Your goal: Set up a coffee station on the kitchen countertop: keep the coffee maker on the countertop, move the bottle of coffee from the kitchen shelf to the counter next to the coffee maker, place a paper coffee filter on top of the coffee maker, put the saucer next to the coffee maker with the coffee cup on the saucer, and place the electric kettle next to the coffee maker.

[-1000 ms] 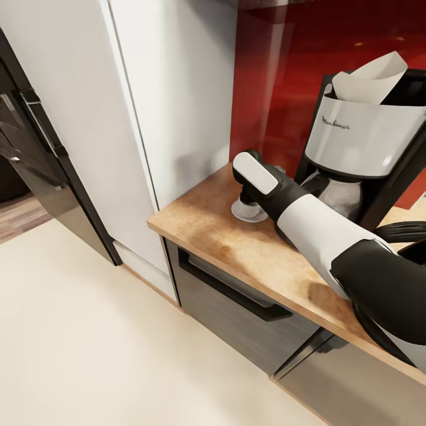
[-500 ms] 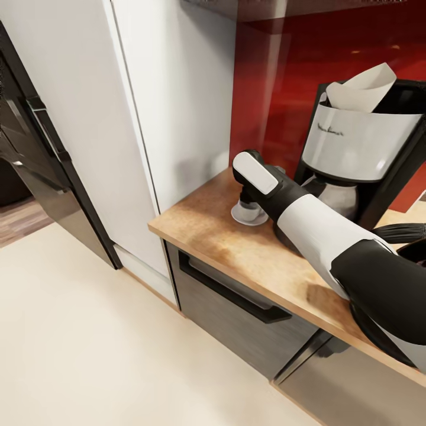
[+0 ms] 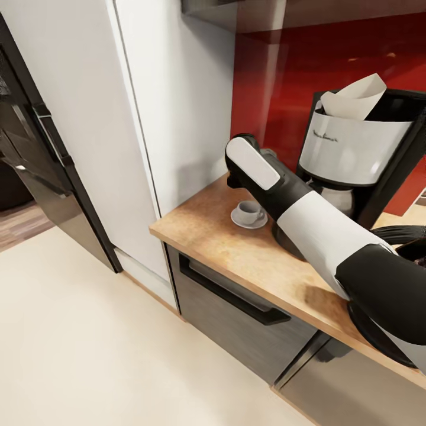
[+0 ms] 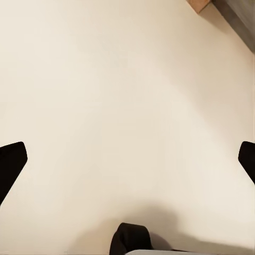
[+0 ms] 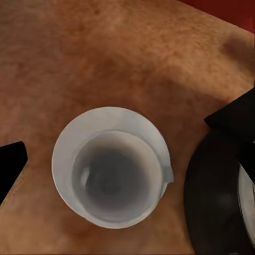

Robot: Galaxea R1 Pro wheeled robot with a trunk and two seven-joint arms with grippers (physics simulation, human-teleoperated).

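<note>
The right gripper [image 5: 127, 159] hangs over the counter [image 3: 207, 222] with its fingers spread wide and nothing between them; one dark fingertip [image 5: 10, 164] shows at the frame edge in the right wrist view, well clear of the cup [image 5: 117, 175]. Straight below it the cup sits upright and empty on the saucer [image 5: 66, 154], its small handle turned toward the coffee maker's black base [image 5: 218, 207]. In the head view the cup [image 3: 251, 209] and saucer [image 3: 248, 220] rest on the wooden counter near its left end, just beside the coffee maker [image 3: 361, 154], which stands toward the back edge against the red wall [image 3: 331, 59]. A paper filter [image 3: 353, 97] stands in the top of the coffee maker. The left gripper [image 4: 127, 159] is also spread wide and empty, its fingertips [image 4: 11, 162] framing pale floor [image 4: 122, 95].
</note>
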